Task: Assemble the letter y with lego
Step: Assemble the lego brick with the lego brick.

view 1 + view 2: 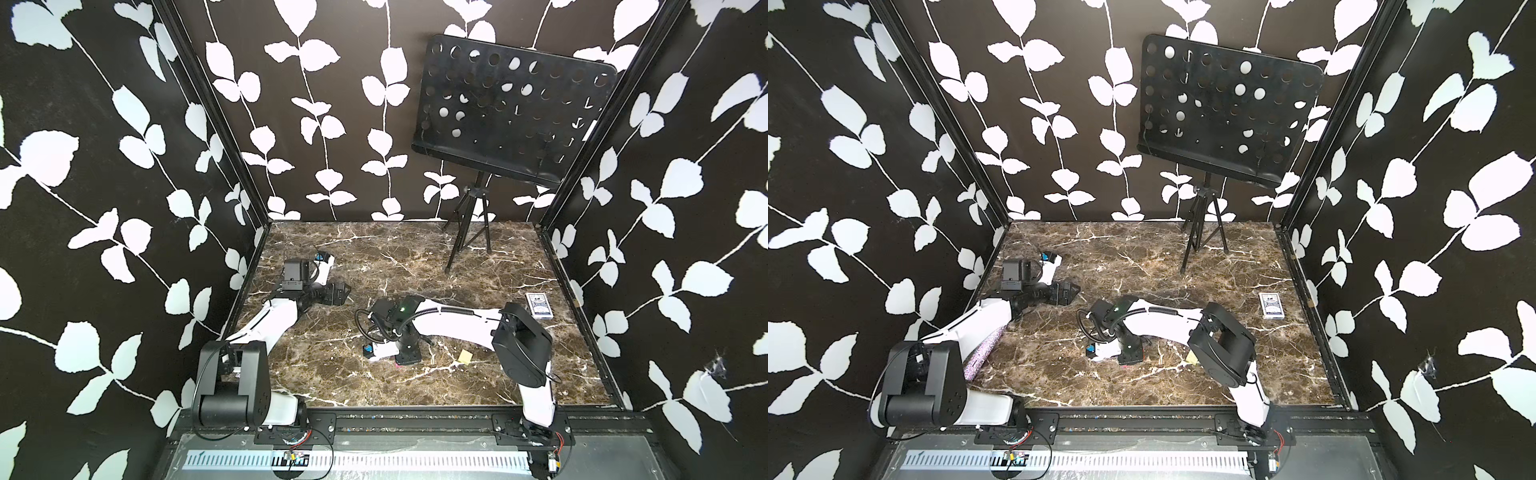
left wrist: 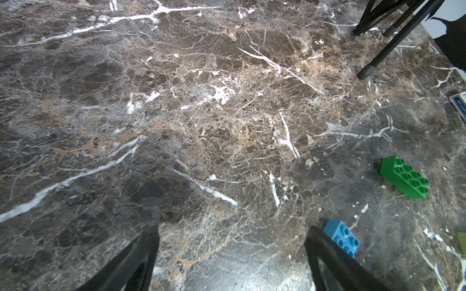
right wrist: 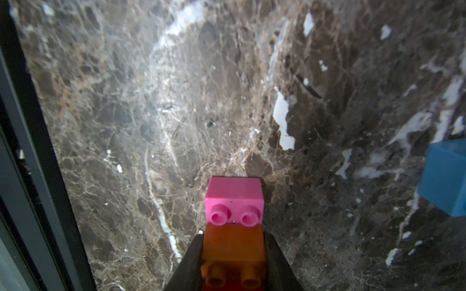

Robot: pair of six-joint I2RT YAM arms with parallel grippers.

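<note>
Marble counter (image 1: 415, 257) low under my right fingers (image 3: 189, 267), clamped on the orange brick (image 3: 232, 241) with pink brick (image 3: 234, 199) attached, so stem-building I judge; left fingers (image 2: 136, 262) spread empty near blue brick (image 2: 343, 236); next needs green brick (image 2: 404, 180) fetched and squared.

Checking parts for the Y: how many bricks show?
6: pink, orange and red joined, in the right pincer; blue, green and cream loose on the table. More may be hidden.

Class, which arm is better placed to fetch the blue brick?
Left, probably: the left gripper is open with the blue brick beside it; the right gripper is shut on the orange brick.
</note>
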